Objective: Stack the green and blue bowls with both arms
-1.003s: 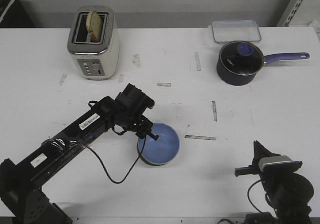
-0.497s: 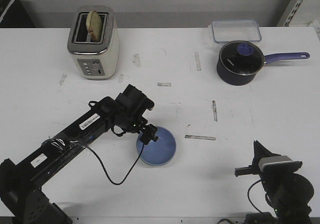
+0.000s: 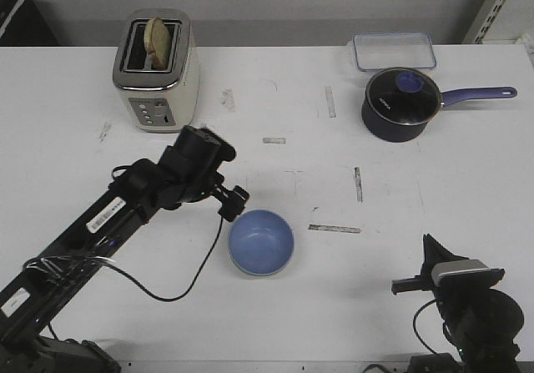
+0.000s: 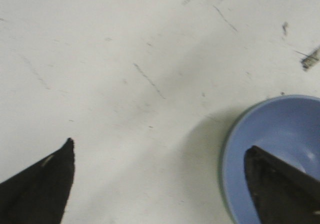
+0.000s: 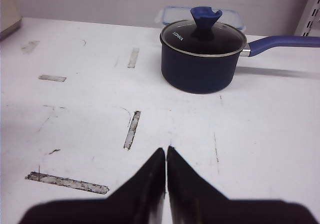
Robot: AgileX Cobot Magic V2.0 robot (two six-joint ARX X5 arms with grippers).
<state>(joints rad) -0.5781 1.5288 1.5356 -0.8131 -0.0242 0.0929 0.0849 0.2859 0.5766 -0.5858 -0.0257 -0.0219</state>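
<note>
The light blue bowl (image 3: 261, 239) sits upright on the table's near middle, nested in the pale green bowl, of which only a thin rim (image 4: 226, 184) shows around it. The blue bowl also shows in the left wrist view (image 4: 280, 129). My left gripper (image 3: 232, 199) is open and empty, just above and to the left of the bowls. In the left wrist view the gripper (image 4: 159, 146) has one finger over bare table and the other finger (image 4: 280, 184) over the blue bowl's inside. My right gripper (image 3: 399, 287) rests shut and empty at the near right, its tips (image 5: 166, 150) pressed together.
A toaster (image 3: 156, 70) with bread in it stands at the far left. A dark navy saucepan (image 3: 400, 104) with a purple handle and a clear lidded box (image 3: 394, 51) stand at the far right. Tape marks dot the white table (image 3: 375, 223).
My left gripper has let go of the blue bowl, opened wide and drawn back up and to the left. The blue bowl, tilted before, now sits level in the green one.
</note>
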